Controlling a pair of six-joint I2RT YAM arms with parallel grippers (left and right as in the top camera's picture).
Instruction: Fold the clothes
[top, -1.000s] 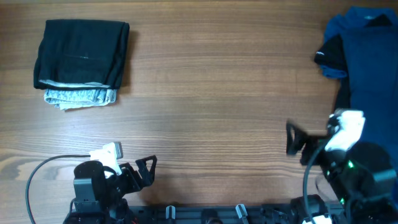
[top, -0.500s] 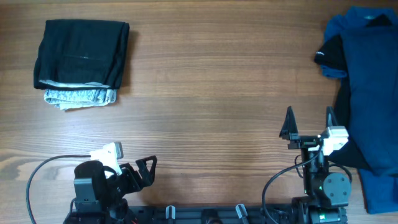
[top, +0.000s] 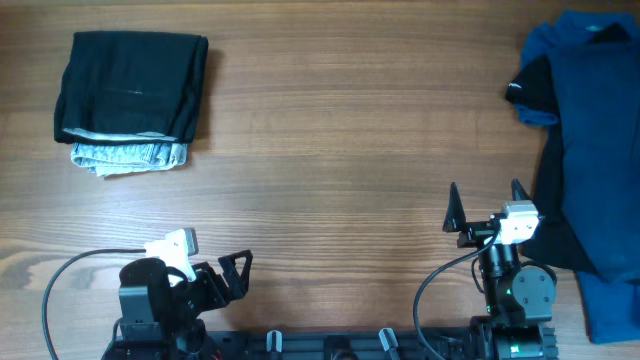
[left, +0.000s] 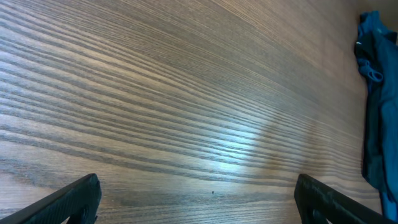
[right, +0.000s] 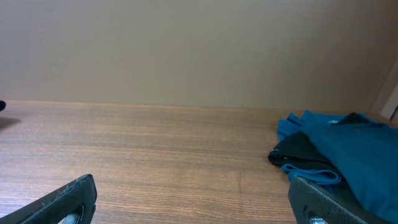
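A folded black garment (top: 131, 87) lies at the far left of the table on top of a folded light-blue denim piece (top: 130, 155). A heap of royal-blue and black clothes (top: 590, 150) lies at the right edge; it also shows in the right wrist view (right: 339, 155) and the left wrist view (left: 378, 106). My left gripper (top: 240, 268) is open and empty at the front left; in the left wrist view (left: 199, 202) bare wood lies between its fingers. My right gripper (top: 485, 205) is open and empty at the front right, just left of the heap, over bare wood in the right wrist view (right: 199, 199).
The wooden table (top: 340, 150) spans the view. A plain beige wall (right: 186, 50) stands behind the far edge. Both arm bases sit at the front edge, with a cable looping beside each.
My right arm has swung from the blue heap at the right edge toward the left and now points to the far side of the table. The left arm has not moved.
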